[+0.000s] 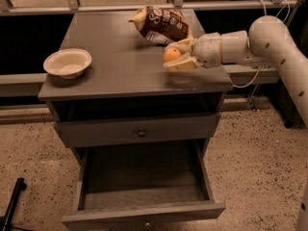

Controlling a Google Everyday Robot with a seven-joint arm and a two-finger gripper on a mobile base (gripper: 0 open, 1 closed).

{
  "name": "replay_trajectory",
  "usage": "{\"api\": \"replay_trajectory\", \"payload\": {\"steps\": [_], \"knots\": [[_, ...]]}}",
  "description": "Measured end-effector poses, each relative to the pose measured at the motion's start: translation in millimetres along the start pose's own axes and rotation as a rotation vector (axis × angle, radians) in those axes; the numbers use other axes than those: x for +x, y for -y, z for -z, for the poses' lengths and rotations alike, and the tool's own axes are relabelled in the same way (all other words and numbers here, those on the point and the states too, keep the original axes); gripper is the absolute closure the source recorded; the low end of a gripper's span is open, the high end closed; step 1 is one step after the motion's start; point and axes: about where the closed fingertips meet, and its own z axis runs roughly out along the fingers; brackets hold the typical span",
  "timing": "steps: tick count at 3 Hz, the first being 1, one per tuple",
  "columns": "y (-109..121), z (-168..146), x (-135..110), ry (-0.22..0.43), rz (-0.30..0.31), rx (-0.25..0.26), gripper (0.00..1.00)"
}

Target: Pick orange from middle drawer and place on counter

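The orange [171,55] is small and round, held between the pale fingers of my gripper [176,56]. The gripper is shut on it and holds it just above the right half of the grey counter [120,71], in front of the chip bag. My white arm [240,44] reaches in from the right. The middle drawer [144,186] stands pulled open below, its grey floor bare.
A brown-and-yellow chip bag [161,23] lies at the counter's back right. A cream bowl [67,62] sits on the left side. A shut drawer front with a small dark knob [141,133] is above the open drawer. Speckled floor surrounds the cabinet.
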Motion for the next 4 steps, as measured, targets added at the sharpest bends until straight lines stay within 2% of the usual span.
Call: {"api": "replay_trajectory", "payload": {"steps": [2, 3, 4], "knots": [[-6.5, -4.0, 7.2, -0.021, -0.056, 0.002, 1.00], [-10.2, -16.5, 27.9, -0.091, -0.145, 0.007, 1.00], [-10.6, -17.3, 28.7, -0.091, -0.164, 0.007, 0.81]]}}
